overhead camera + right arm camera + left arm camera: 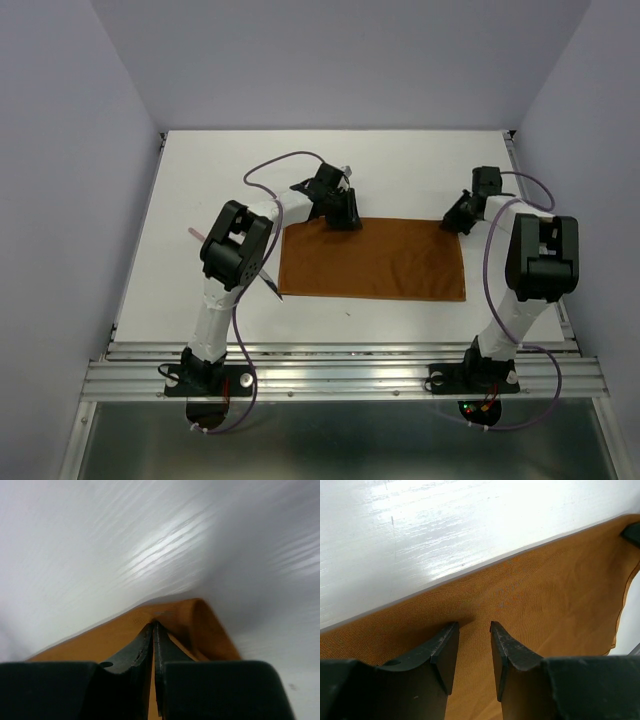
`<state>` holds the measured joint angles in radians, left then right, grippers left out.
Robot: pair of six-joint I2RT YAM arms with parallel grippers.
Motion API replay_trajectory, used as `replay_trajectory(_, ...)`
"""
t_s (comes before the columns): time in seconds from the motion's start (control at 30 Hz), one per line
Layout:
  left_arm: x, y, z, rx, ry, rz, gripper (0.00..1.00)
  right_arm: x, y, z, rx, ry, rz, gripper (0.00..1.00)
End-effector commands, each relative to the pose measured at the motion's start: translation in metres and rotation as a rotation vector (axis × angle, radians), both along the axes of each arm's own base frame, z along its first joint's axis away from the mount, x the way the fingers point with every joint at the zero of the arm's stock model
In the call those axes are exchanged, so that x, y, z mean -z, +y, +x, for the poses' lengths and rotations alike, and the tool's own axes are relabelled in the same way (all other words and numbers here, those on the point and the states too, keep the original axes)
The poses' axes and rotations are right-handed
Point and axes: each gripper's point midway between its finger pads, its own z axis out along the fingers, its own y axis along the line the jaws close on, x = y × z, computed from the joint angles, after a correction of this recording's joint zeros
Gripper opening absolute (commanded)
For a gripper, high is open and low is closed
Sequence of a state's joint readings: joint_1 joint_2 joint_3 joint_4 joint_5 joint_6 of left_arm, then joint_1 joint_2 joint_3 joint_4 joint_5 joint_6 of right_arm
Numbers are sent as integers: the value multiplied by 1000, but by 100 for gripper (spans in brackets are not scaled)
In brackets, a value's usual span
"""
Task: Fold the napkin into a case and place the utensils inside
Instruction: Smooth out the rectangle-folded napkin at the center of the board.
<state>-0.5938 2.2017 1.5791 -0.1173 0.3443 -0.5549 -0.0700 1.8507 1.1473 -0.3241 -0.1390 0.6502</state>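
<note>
The rust-orange napkin [370,260] lies flat on the white table as a wide rectangle. My left gripper [343,222] stands at the napkin's far edge, left of its middle. In the left wrist view it [472,625] is open, its fingers [445,650] resting on the cloth [545,605] with flat fabric showing in the gap. My right gripper [456,224] is at the far right corner. In the right wrist view it [154,624] is shut on that corner, and the cloth [200,620] rises in a ridge round the tips. A dark pointed tip [271,291], perhaps one of the utensils, pokes out under the left arm.
A thin pale rod end [193,232] shows on the table left of the left arm's elbow. Purple cables [275,165] loop above both arms. The white table [400,165] ends at grey walls on three sides, with a metal rail [340,365] along the near edge.
</note>
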Motion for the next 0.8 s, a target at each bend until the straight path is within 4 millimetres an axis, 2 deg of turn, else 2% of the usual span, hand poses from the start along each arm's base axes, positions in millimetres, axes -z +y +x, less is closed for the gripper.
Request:
replay_trajectory(0.0, 19, 27, -4, -10, 15, 123, 43, -14, -33, 2, 48, -47, -30, 9)
replay_trajectory(0.2, 7, 25, 2, 5, -11, 119, 43, -8, -53, 0, 74, -24, -76, 9)
replay_trajectory(0.3, -5, 28, 9, -4, -27, 106, 43, -1, -53, -2, 63, -8, -78, 9)
replay_trajectory(0.43, -8, 50, 21, -39, -33, 119, 43, 11, -57, -7, 69, 22, -85, 9)
replay_trajectory(0.77, -7, 102, 28, -117, -16, 134, 43, 25, -57, -12, 58, 59, -84, 9)
